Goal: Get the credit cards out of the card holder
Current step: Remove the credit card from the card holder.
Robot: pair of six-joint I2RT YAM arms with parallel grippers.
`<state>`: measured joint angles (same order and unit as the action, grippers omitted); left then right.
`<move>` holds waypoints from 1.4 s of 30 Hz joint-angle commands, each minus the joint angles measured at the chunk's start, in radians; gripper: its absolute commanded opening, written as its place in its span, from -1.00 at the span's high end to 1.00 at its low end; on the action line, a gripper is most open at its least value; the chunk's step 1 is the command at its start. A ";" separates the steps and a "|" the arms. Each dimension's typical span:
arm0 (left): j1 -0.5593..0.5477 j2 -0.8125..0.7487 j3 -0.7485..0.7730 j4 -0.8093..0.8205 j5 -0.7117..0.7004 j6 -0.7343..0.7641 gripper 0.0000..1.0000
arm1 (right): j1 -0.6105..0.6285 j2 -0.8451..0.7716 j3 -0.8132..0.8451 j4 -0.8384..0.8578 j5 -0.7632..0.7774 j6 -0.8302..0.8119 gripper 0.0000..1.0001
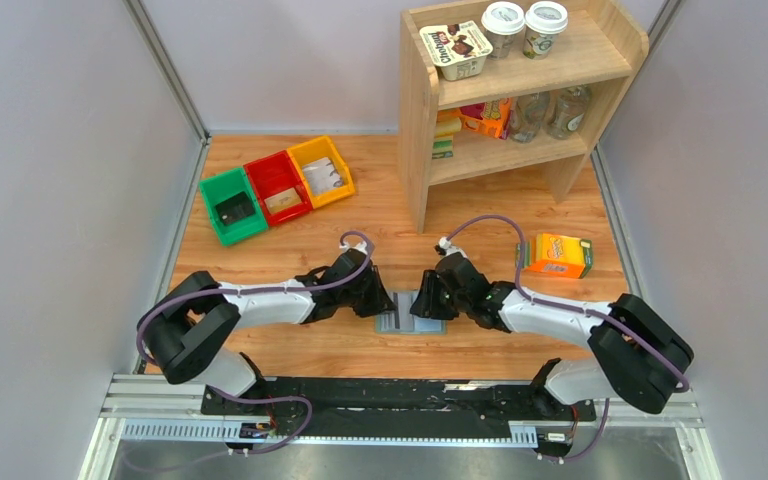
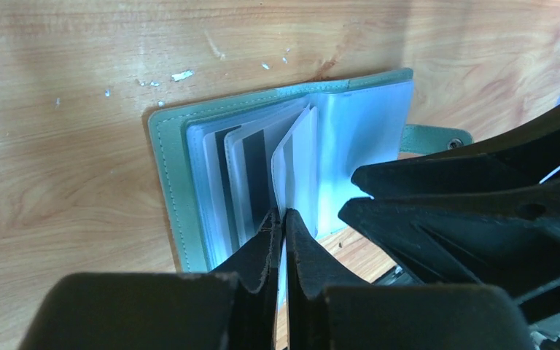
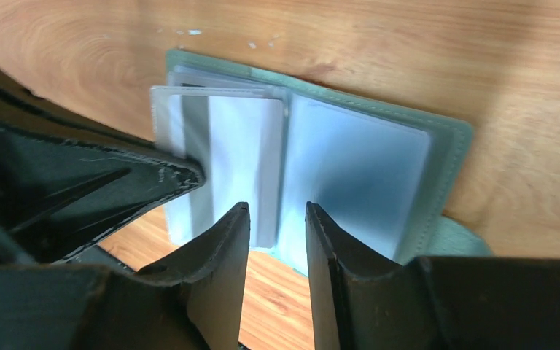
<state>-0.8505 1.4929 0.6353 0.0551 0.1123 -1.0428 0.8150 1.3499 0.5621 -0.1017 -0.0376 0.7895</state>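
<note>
The grey-green card holder lies open on the wooden table between my two grippers. In the left wrist view the card holder shows several clear sleeves with pale and dark cards fanned up. My left gripper is shut on the near edge of one thin pale leaf that stands upright; I cannot tell whether it is a card or a sleeve. In the right wrist view my right gripper is open, its fingertips just above the near edge of the holder by the spine. The holder's tab sticks out at the right.
Green, red and yellow bins stand at the back left. A wooden shelf with cups and packets stands at the back right. An orange carton lies behind the right arm.
</note>
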 commanded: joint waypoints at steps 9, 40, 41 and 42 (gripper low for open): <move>0.024 -0.054 -0.178 0.203 -0.023 -0.083 0.93 | -0.077 0.070 -0.062 0.258 -0.195 0.042 0.23; 0.048 -0.139 -0.188 -0.074 -0.119 -0.017 0.51 | -0.117 0.227 -0.054 0.395 -0.380 0.047 0.30; 0.048 -0.131 -0.183 -0.070 -0.118 -0.017 0.52 | -0.117 0.230 -0.056 0.401 -0.387 0.048 0.31; 0.047 -0.120 -0.174 -0.072 -0.097 -0.016 0.53 | -0.117 0.229 -0.057 0.408 -0.395 0.051 0.33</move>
<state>-0.8070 1.3201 0.4301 0.0696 0.0063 -1.1137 0.6960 1.5673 0.4984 0.3199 -0.4042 0.8639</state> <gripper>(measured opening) 0.245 0.351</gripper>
